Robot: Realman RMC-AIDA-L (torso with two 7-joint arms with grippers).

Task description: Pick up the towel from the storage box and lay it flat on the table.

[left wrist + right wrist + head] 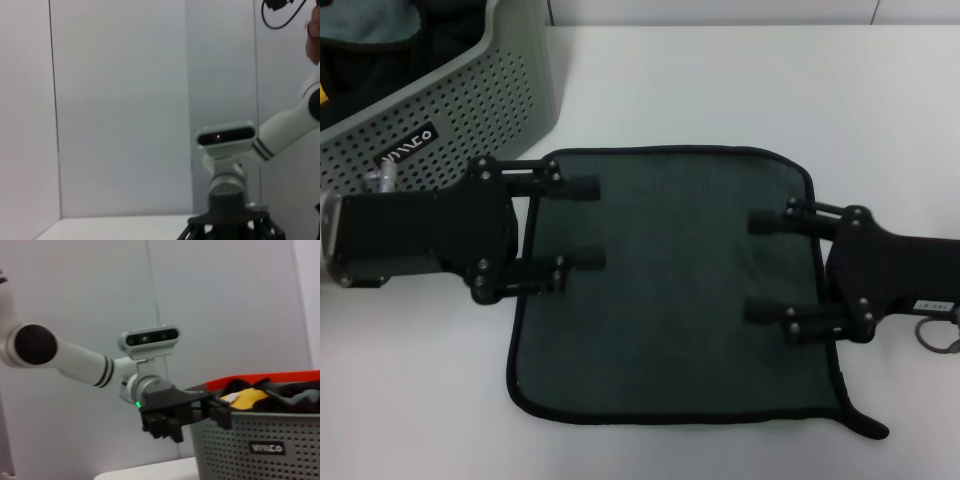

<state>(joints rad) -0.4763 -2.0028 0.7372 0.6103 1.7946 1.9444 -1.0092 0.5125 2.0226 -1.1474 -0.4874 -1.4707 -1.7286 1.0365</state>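
Note:
The towel [680, 290] lies spread flat on the white table [720, 90], dark green-grey side up, with black piping and a small black loop at its near right corner. The light grey perforated storage box [470, 90] with a black label stands at the back left; it also shows in the right wrist view [260, 450], holding yellow and dark cloths. My left gripper [585, 225] is open above the towel's left edge, empty. My right gripper [765, 265] is open above the towel's right edge, empty. The left gripper also shows in the right wrist view [200, 412].
A lighter teal-grey cloth [370, 25] lies inside the box. The right arm's wrist and camera show in the left wrist view [227, 165] before a plain grey wall. Bare table lies behind and in front of the towel.

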